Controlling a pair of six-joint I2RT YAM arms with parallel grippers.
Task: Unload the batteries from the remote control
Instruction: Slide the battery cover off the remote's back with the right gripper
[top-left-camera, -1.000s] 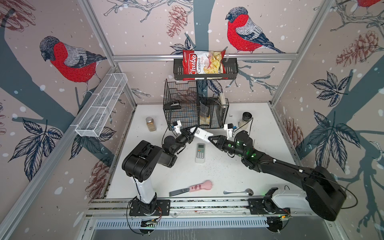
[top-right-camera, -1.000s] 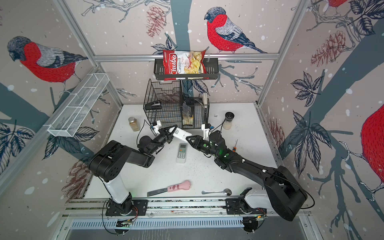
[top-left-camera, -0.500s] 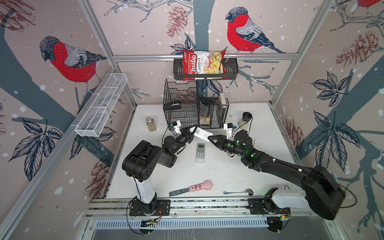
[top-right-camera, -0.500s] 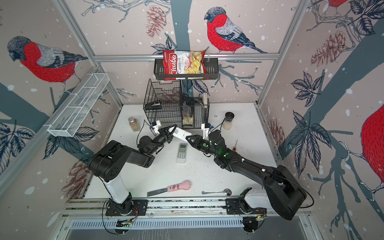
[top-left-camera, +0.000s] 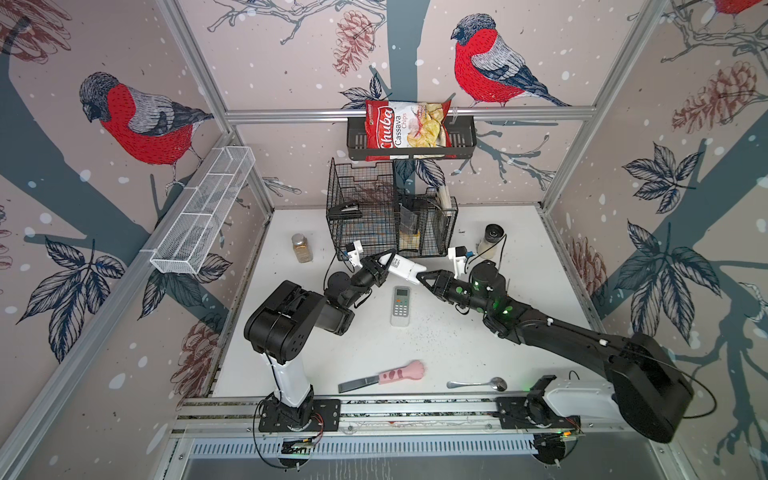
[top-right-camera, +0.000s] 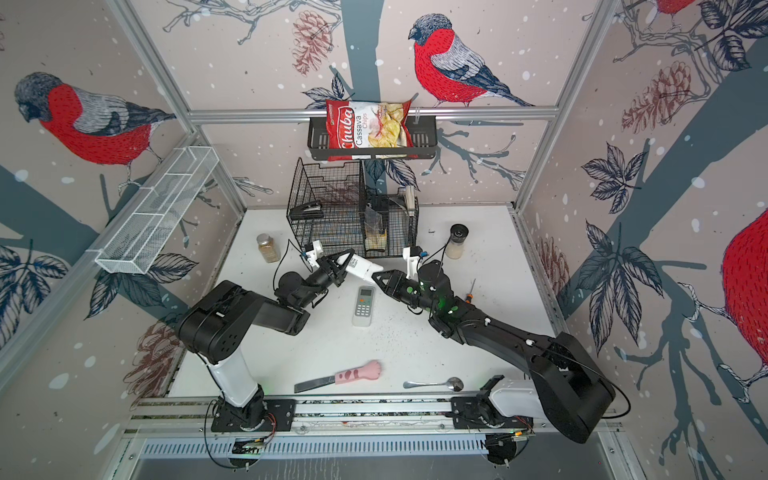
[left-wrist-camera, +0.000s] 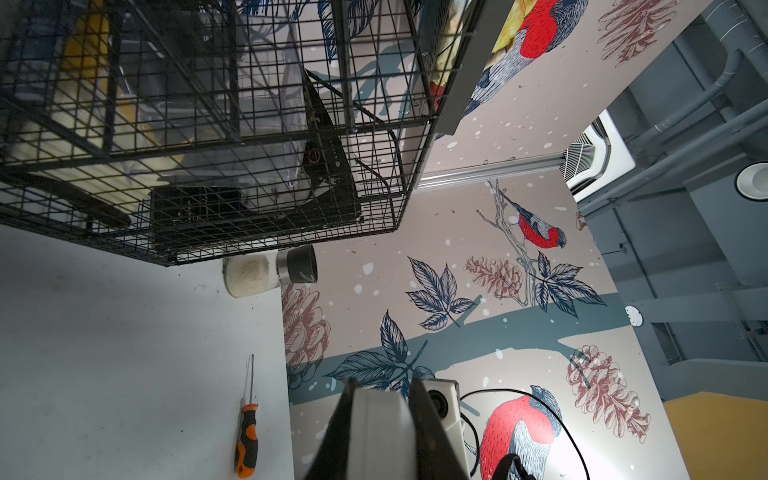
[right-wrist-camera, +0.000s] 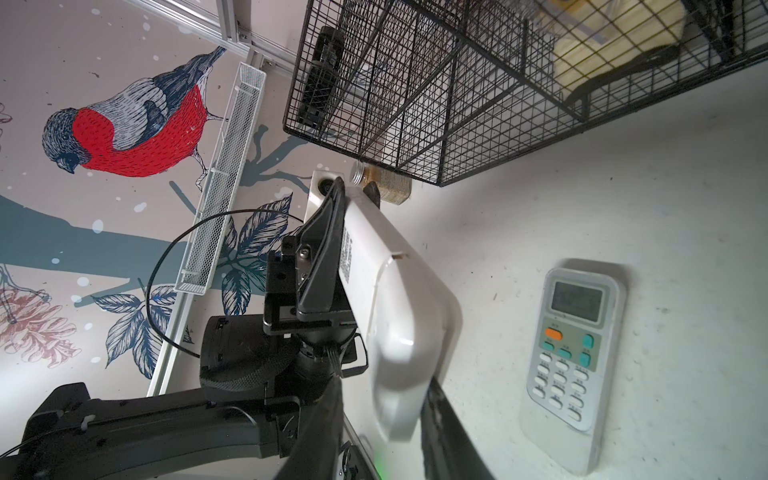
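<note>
Two grippers share one load in both top views. The left gripper (top-left-camera: 388, 262) is clamped tight on one end of a long white plastic remote control (top-left-camera: 405, 268), held above the white table (top-left-camera: 374, 345), and the right gripper (top-left-camera: 420, 277) meets the opposite end. The remote's long axis runs straight from gripper to gripper. A second pale remote with screen and buttons (top-left-camera: 401, 305) lies face up on the table, just beside the held one.

From the left wrist, two dark fingers (left-wrist-camera: 428, 432) press the white body between them. An orange-and-black screwdriver (left-wrist-camera: 247, 436) lies well apart.

From the right wrist, the labelled back shows, crossed by a seam. The right gripper's jaws stand partly apart and appear to pinch the broad end.

No batteries show anywhere. I judge they sit behind that back cover, on the right gripper's side of the seam. So the right arm is nearer, and its pull would run along the axis, away from the left gripper.
</note>
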